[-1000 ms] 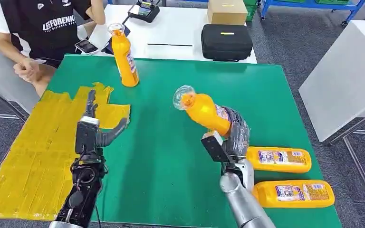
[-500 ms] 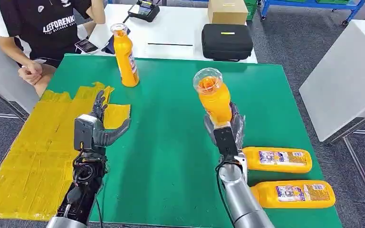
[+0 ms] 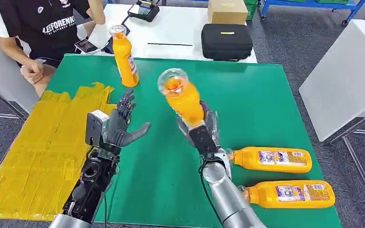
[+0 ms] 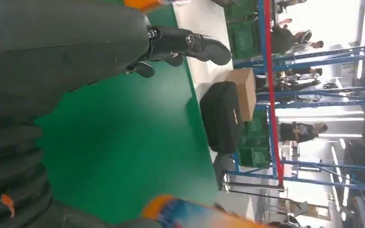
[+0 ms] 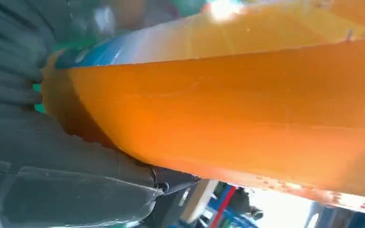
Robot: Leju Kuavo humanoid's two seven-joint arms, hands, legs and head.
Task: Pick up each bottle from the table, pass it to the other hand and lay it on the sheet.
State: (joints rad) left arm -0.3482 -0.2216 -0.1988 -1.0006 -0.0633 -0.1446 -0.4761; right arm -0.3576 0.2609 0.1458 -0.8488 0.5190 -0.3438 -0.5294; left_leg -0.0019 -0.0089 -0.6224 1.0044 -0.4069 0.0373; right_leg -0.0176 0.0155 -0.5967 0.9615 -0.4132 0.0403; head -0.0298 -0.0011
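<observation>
The right hand (image 3: 200, 129) is closed around the lower body of an orange bottle (image 3: 183, 99), held above the green table (image 3: 266, 104). The bottle's long axis is nearly upright, with the cap leaning toward 11 o'clock. The left hand (image 3: 121, 124) is seen at 9 o'clock from the bottle, fingers spread and nothing held, palm turned toward it; a clear gap is left between them. The left hand is judged the nearer receiver. The yellow sheet (image 3: 33, 147) lies further at 9 o'clock.

Compared with half a second ago, the bottle has been carried toward the left hand, and the left hand has been raised and brought inward.
</observation>
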